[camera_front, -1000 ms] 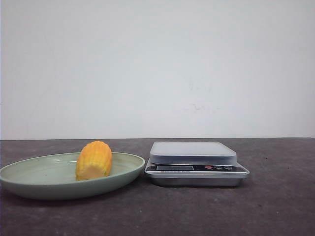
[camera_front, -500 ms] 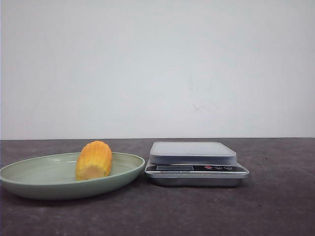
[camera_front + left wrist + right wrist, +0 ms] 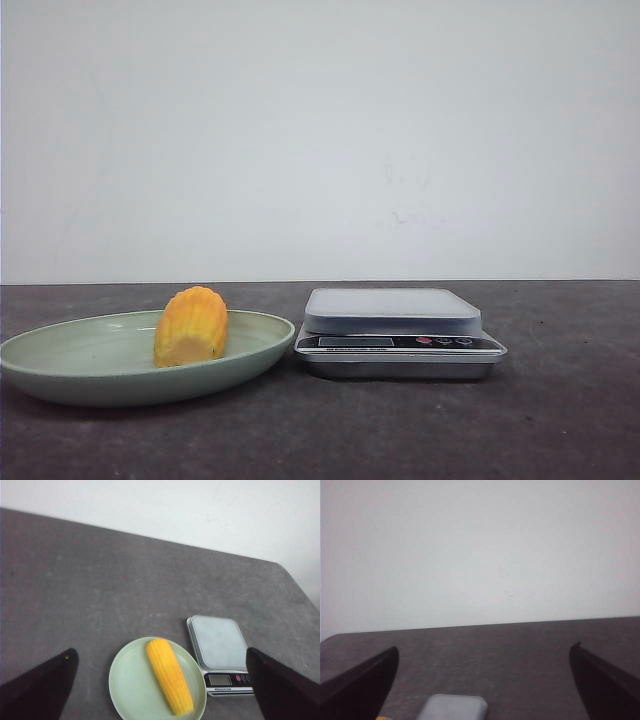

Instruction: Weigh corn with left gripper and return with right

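Only wrist views show both pincers (image 3: 160, 680) (image 3: 482, 680) spread wide; corn (image 3: 191, 326) lies plated.

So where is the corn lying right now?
The corn lies in the pale green plate, left of the kitchen scale in the front view, untouched by either gripper.

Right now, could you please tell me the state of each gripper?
Left gripper: open, empty, above the yellow corn cob.
Right gripper: open, holding nothing.
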